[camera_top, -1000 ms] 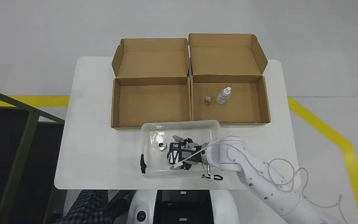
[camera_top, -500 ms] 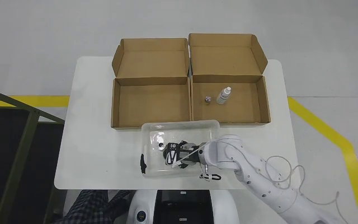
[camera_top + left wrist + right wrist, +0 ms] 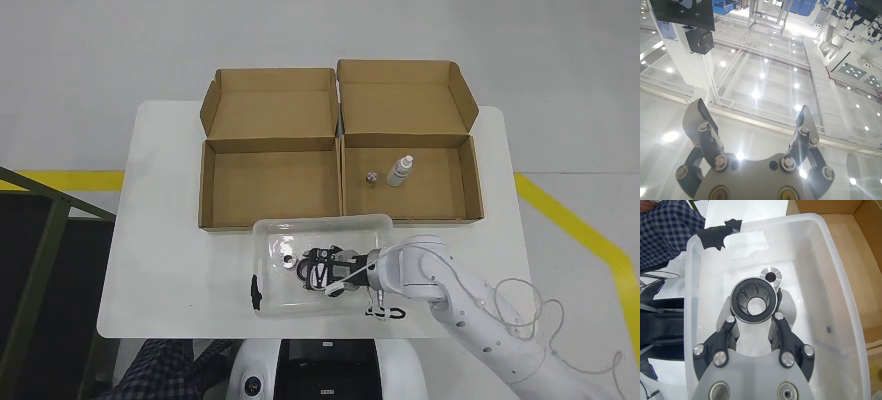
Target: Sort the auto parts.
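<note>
Tube (image 3: 753,319) of metal sits clamped between our right fingers (image 3: 787,306), low inside the clear tub (image 3: 810,256), its hole pointing up. Cardboard boxes (image 3: 270,185) lie at 12 o'clock. Our left fingers (image 3: 696,117) are apart.

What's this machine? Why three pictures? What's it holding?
It is a robot with two arms. One picture looks down from above at the white table; the other two come from cameras on its wrists. On the table are two open brown cardboard boxes and a clear plastic tub. The right gripper is inside the tub, pinching a hollow metal cylinder with a black rim. A small silver ring lies there too. The left gripper is open, empty, pointing at the ceiling.
</note>
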Robot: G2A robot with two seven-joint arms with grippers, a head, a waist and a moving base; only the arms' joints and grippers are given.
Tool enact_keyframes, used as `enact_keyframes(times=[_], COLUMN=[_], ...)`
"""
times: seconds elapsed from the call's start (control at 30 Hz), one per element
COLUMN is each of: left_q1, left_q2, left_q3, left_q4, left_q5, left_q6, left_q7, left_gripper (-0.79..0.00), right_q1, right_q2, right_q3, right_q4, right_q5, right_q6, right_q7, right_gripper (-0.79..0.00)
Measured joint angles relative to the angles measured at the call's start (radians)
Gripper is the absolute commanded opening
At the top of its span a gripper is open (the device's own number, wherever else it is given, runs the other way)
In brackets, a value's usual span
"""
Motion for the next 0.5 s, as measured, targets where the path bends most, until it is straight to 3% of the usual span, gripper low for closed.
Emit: enact_keyframes(times=[0.5], left_q1=[0.000], left_q2=[0.000], left_q3=[0.000], left_q4=[0.000], left_q5=[0.000], left_q6=[0.000], left_q7=[0.000], left_gripper=[0.000], right_q1=[-0.044], right_q2=[0.035], right_q3=[0.159], right_q4=[-0.084], right_q5=[0.112], right_q6=[-0.053], right_q7=[-0.077], right_gripper=[-0.785])
